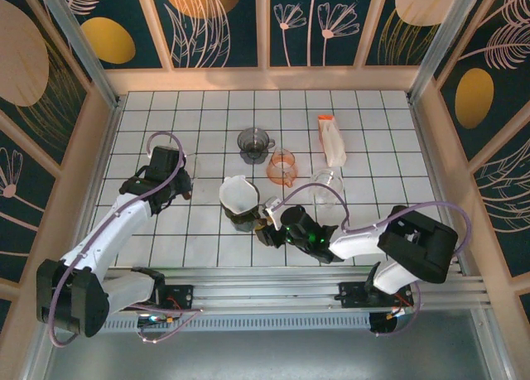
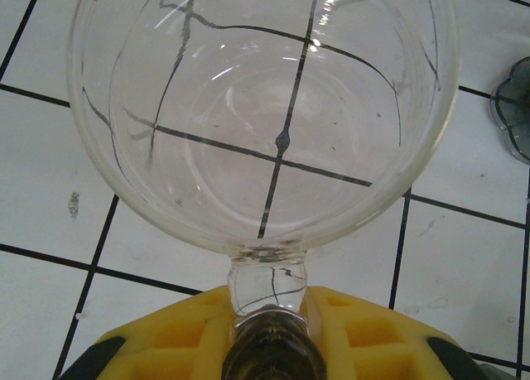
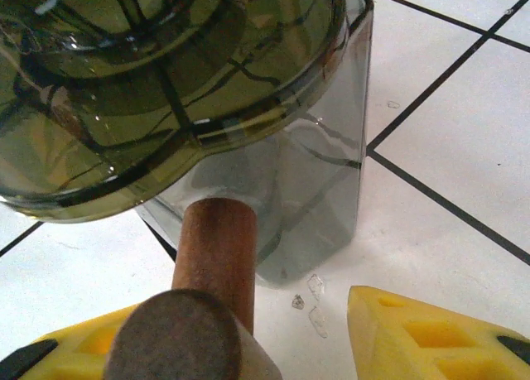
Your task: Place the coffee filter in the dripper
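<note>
The white coffee filter (image 1: pixel 237 193) stands in the cone of the smoky glass dripper (image 1: pixel 243 218), its rim sticking up above the glass. From the right wrist view I see the dripper (image 3: pixel 166 90) from above and the side, with its wooden handle (image 3: pixel 217 247) between my fingers. My right gripper (image 1: pixel 267 228) (image 3: pixel 232 330) is open around that handle; the right finger (image 3: pixel 414 339) stands well apart from it. My left gripper (image 1: pixel 170 180) (image 2: pixel 267 318) is shut on the stub handle of a clear glass cup (image 2: pixel 265 107) held above the tiles.
A dark glass cup (image 1: pixel 255 143), an orange cup (image 1: pixel 282 167), a clear glass (image 1: pixel 329 185) and a white pack with an orange top (image 1: pixel 331 140) stand behind the dripper. Wooden walls (image 1: pixel 99 148) frame the tiled table. A dark object's edge (image 2: pixel 517 107) lies right of the glass cup.
</note>
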### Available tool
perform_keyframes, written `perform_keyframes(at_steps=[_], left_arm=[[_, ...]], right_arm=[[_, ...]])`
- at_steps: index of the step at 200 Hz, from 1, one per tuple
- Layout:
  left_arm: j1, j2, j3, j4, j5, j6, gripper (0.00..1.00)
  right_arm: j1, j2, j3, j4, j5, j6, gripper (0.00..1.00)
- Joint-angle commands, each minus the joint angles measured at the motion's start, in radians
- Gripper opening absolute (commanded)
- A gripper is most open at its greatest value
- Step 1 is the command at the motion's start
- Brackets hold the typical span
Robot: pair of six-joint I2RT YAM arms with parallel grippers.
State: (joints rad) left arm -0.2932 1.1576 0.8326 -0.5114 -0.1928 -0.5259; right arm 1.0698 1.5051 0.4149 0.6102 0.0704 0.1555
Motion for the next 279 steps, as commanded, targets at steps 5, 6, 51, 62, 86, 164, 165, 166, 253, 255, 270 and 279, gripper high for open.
perform_keyframes(at_steps=[5,6,51,62,86,164,165,166,253,255,270,279], left_arm=[[0.008,-0.039,0.048,0.002,-0.036,0.02,0.0],[0.007,-0.039,0.049,0.002,-0.036,0.02,0.0],[0.008,-0.066,0.039,-0.02,-0.043,0.02,0.0],[0.009,-0.074,0.036,-0.026,-0.046,0.02,0.0],[0.009,-0.092,0.033,-0.041,-0.051,0.02,0.0],[0.009,-0.15,0.025,-0.096,-0.082,0.014,0.0],[0.009,-0.15,0.025,-0.097,-0.083,0.014,0.0],[0.008,-0.151,0.025,-0.098,-0.084,0.014,0.0],[0.013,-0.165,0.046,-0.143,-0.123,0.015,0.0],[0.014,-0.165,0.047,-0.145,-0.122,0.016,0.0],[0.014,-0.165,0.053,-0.148,-0.125,0.018,0.0],[0.015,-0.165,0.056,-0.151,-0.128,0.02,0.0]], right_arm=[[0.008,0.025,0.029,0.067,0.062,0.003,0.49],[0.007,0.026,0.029,0.067,0.063,0.004,0.49],[0.008,0.088,0.086,0.087,0.092,0.001,0.47],[0.007,0.105,0.104,0.088,0.102,0.003,0.47],[0.007,0.148,0.144,0.095,0.117,0.006,0.46],[0.002,0.302,0.293,0.125,0.195,0.01,0.46],[0.001,0.304,0.295,0.125,0.197,0.01,0.46],[0.002,0.306,0.296,0.125,0.198,0.01,0.46],[-0.037,0.424,0.466,0.074,0.2,0.026,0.46],[-0.037,0.426,0.469,0.073,0.2,0.027,0.46],[-0.039,0.433,0.478,0.076,0.201,0.028,0.45],[-0.04,0.437,0.483,0.076,0.204,0.028,0.45]])
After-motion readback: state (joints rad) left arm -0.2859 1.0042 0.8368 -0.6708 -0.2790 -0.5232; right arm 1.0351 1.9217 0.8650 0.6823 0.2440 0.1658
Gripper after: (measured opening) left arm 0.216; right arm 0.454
